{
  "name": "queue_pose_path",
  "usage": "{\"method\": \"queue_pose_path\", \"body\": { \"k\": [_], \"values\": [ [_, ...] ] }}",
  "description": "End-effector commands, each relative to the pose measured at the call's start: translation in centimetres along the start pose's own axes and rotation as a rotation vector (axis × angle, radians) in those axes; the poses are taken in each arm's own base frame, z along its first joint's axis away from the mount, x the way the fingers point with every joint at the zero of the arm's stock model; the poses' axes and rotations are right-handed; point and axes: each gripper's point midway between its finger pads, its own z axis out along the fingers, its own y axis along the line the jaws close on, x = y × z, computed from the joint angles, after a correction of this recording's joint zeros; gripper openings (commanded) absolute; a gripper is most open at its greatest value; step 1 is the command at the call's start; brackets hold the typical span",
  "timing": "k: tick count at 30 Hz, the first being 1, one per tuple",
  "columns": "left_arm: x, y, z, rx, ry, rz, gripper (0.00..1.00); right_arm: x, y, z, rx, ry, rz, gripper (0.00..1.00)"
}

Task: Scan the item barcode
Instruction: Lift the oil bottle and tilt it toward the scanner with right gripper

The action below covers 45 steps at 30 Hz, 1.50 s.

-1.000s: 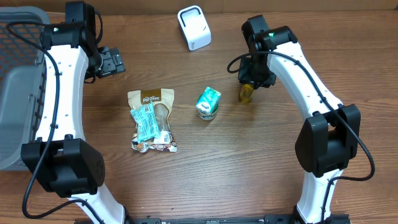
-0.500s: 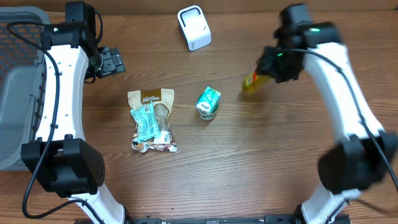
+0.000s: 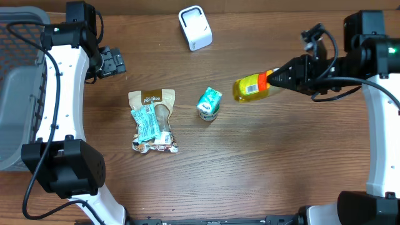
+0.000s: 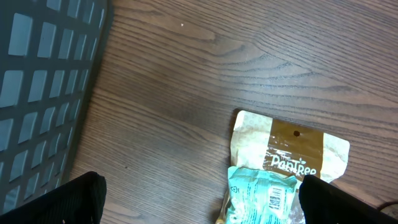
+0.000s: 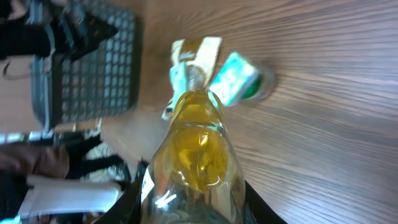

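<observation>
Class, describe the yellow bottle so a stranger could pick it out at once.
Over the wooden table, look to the right fingers. They hold the bottle sideways in the air, right of the teal carton. It alone is yellow and lifted off the table.

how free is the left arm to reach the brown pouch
Probably yes: the left gripper is open and empty, with bare table between it and the brown pouch. A teal packet lies across the pouch's lower half, leaving its top free.

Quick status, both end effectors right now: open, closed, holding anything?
Left end effector: open, holding nothing.
Right end effector: closed on the yellow clear plastic bottle.
</observation>
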Motion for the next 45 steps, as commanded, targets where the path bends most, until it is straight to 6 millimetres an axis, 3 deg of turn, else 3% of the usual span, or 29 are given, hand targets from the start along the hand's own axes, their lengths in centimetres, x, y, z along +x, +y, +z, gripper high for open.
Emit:
{"method": "queue_pose_path", "body": {
  "k": [1,7,12,28,33,35,39,42,45],
  "values": [
    [-0.4,-0.4,-0.7,0.010,-0.023,0.014,1.00,0.8,3.1,1.6,-0.138,0.042,-0.106,0.24],
    [-0.4,-0.4,-0.7,0.010,-0.023,0.014,1.00,3.0,5.3,5.5,-0.249,0.145,-0.158,0.24],
    [-0.4,-0.4,-0.7,0.010,-0.023,0.014,1.00,5.9,7.1,7.0,-0.362,0.255,-0.111,0.23],
    [-0.4,-0.4,-0.7,0.010,-0.023,0.014,1.00,6.8,8.8,6.6,-0.449,0.293,-0.071,0.19],
    [-0.4,-0.4,-0.7,0.010,-0.023,0.014,1.00,6.8,8.8,6.6,-0.449,0.293,-0.071,0.21],
    [-0.4,-0.4,-0.7,0.010,-0.023,0.014,1.00,6.8,8.7,6.6,-0.446,0.293,-0.071,0.27],
    [-0.4,-0.4,-0.7,0.010,-0.023,0.014,1.00,5.9,7.2,7.5,-0.354,0.252,-0.144,0.26],
    [-0.4,-0.4,-0.7,0.010,-0.023,0.014,1.00,4.1,4.0,8.7,-0.140,0.200,-0.077,0.22],
    [-0.4,-0.4,-0.7,0.010,-0.023,0.014,1.00,1.6,1.5,8.5,0.059,0.102,-0.067,0.16]
  ]
}}
